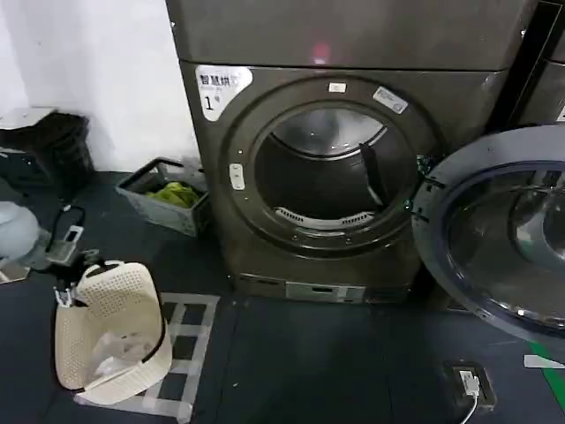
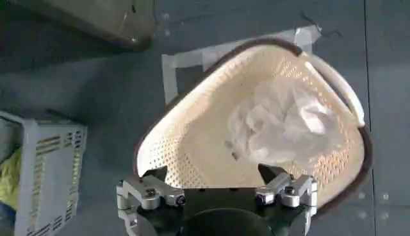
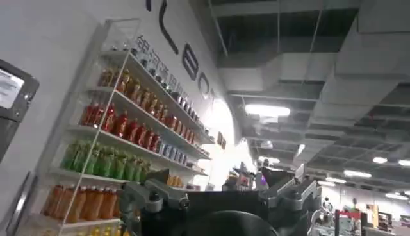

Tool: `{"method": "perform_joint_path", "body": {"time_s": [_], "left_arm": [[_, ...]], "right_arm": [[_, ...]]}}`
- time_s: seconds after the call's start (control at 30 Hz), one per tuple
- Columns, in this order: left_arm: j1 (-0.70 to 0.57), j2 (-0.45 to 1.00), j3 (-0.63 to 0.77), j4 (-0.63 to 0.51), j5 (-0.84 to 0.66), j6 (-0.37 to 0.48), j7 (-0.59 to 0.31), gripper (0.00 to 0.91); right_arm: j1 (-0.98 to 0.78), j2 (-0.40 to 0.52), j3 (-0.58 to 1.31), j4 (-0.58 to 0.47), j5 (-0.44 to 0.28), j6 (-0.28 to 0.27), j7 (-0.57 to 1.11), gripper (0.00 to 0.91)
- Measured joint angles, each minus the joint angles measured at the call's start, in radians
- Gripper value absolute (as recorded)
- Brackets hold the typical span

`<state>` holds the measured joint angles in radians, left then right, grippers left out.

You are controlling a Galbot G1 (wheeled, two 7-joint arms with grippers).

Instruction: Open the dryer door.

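Observation:
The dark grey dryer (image 1: 327,88) with a white "1" sticker (image 1: 216,88) stands straight ahead. Its dryer door (image 1: 494,238), round with a chrome rim and dark glass, is swung wide to the right on its hinge. The drum opening (image 1: 327,172) is uncovered. My left gripper (image 2: 211,172) hangs open above a cream laundry basket (image 2: 192,134), with nothing between its fingers. My right gripper (image 3: 217,170) is open too, held away from the machine and facing a shelf of bottles (image 3: 115,134) and the ceiling.
The cream basket (image 1: 110,331) lies on taped floor marks at the front left, with white crumpled material (image 2: 282,125) inside. A grey crate (image 1: 168,194) with a yellow-green cloth sits left of the dryer. A floor socket (image 1: 468,384) is at front right. A neighbouring machine (image 1: 543,79) stands at the right.

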<state>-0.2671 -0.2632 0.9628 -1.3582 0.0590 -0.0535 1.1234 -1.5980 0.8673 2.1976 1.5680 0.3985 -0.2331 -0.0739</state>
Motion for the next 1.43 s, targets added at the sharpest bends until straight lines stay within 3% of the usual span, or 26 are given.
{"method": "perform_joint_path", "body": {"time_s": [1.43], "left_arm": [[0.011,0.021,-0.006,0.006,0.029,-0.095,-0.005,0.907]], "right_arm": [[-0.017,0.01,0.016,0.027,0.011,-0.012,-0.011,0.907]]}}
